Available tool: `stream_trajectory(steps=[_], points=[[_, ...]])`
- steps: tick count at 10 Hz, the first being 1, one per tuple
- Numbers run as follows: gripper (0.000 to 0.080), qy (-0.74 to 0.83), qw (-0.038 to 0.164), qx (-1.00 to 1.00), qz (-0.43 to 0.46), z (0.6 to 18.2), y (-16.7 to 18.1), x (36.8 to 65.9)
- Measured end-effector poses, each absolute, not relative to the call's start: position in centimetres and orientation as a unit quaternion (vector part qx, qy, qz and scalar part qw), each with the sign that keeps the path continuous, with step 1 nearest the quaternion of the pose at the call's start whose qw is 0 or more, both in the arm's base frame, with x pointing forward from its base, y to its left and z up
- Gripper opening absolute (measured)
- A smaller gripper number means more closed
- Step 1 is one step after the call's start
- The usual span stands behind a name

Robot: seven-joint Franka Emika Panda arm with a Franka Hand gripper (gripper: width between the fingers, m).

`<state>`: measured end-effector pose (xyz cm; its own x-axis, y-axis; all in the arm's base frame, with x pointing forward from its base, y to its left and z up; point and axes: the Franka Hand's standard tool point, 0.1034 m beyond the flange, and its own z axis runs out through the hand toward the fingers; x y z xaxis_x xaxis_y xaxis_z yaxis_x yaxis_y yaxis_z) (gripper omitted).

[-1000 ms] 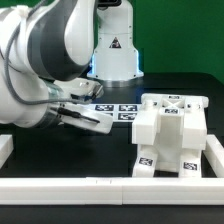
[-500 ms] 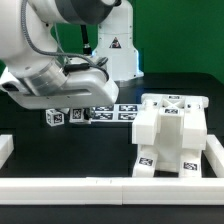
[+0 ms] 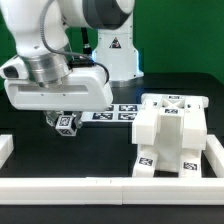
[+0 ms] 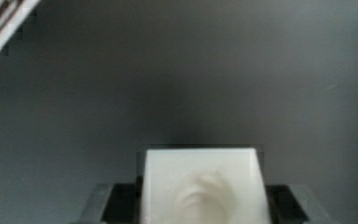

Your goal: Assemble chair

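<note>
The partly built chair point(image 3: 168, 135), a blocky matte white plastic structure with black-and-white tags, stands on the black table point(image 3: 100, 155) toward four o'clock in the exterior view. At its nine o'clock, well apart, the glossy white two-finger gripper point(image 3: 66, 118) pinches a loose white tagged part point(image 3: 67, 126). That part is not yet joined, so assembly looks roughly midway.

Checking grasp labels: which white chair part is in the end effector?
The small tagged part, held in the end effector; the big joined chair structure stands apart, untouched.
</note>
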<state>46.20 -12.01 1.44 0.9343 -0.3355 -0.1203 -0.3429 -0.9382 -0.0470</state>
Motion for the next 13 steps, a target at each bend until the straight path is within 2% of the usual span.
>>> stream_trajectory(steps=[1,2,3,4,5,6,7,8,9,10,12,13], points=[[0.0278,0.167,0.013,-0.986,0.022,1.1,-11.8,46.1],[0.0278,0.175,-0.02,-0.983,-0.042,1.0,-12.0,45.6],[0.0278,0.174,-0.038,-0.981,-0.072,0.9,-12.5,44.8],[0.0278,0.175,-0.046,-0.98,-0.087,0.9,-12.8,44.7],[0.0278,0.175,-0.045,-0.98,-0.086,0.8,-12.7,44.7],[0.0467,0.175,-0.045,-0.98,-0.086,0.9,-12.8,44.7],[0.0586,0.179,-0.035,-0.98,-0.075,1.1,-12.7,44.7],[0.0586,0.183,-0.022,-0.981,-0.063,1.3,-12.4,45.0],[0.0629,0.187,-0.004,-0.981,-0.043,1.5,-11.8,45.5],[0.0645,0.191,0.001,-0.981,-0.045,2.2,-12.5,46.7],[0.0649,0.181,0.043,-0.982,0.033,3.0,-13.3,47.7],[0.0649,0.176,0.055,-0.981,0.064,3.4,-14.0,48.5]])
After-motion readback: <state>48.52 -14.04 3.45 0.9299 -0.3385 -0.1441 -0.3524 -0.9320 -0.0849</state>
